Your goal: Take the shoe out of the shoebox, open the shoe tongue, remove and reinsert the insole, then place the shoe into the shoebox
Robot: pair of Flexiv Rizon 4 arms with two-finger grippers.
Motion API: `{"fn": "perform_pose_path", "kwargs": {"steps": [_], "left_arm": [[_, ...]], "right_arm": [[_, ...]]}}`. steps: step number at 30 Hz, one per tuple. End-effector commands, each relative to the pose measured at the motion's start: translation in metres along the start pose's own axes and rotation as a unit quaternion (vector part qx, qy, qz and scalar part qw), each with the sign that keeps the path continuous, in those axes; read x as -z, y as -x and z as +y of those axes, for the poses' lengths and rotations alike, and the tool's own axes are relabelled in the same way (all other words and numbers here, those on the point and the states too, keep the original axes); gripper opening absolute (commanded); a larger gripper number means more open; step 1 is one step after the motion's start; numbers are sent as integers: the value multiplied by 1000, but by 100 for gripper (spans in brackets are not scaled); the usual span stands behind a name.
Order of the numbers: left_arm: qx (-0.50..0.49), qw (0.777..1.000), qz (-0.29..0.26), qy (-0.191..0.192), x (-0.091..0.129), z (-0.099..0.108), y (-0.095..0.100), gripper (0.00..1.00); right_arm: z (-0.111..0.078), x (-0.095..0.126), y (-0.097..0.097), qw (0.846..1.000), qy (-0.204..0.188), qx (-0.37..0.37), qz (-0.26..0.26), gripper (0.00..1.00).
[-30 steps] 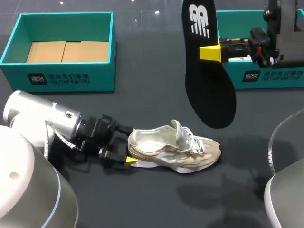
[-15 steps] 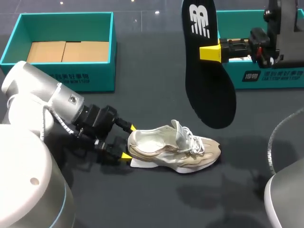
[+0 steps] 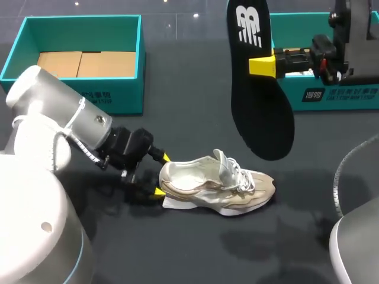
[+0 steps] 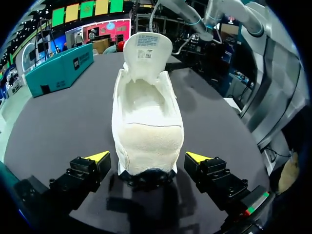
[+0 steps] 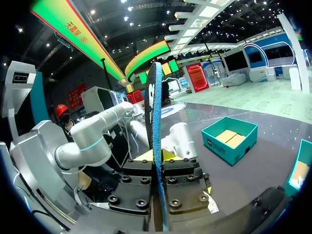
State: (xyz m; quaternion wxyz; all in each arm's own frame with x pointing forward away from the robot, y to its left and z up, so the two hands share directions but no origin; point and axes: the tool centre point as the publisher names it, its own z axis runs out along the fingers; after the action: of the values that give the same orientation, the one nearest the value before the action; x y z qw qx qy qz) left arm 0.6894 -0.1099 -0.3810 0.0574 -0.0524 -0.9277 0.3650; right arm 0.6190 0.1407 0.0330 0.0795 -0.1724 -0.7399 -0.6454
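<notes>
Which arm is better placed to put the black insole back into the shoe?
Right: the right pincer grips the black foam insole in the air; the left pincer stands open at the beige sneaker's heel.

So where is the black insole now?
In the head view the insole is right of the middle, pinched in the right end effector, lifted off the table near the shoe.

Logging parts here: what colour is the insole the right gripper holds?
The insole is black with a white logo at one end, clearest in the head view.
</notes>
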Motion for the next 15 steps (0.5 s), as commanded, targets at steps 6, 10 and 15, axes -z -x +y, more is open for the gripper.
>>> {"fn": "perform_pose_path", "kwargs": {"steps": [6, 10, 15], "left_arm": [[13, 987, -7, 159, 8, -22, 1, 100], [19, 978, -10, 207, 6, -24, 2, 100], [17, 968, -12, 251, 9, -29, 3, 100]], "right_arm": [[2, -3, 2, 1000, -2, -1, 1, 0], [2, -3, 2, 1000, -2, -1, 1, 0], [2, -3, 2, 1000, -2, -1, 1, 0]]}}
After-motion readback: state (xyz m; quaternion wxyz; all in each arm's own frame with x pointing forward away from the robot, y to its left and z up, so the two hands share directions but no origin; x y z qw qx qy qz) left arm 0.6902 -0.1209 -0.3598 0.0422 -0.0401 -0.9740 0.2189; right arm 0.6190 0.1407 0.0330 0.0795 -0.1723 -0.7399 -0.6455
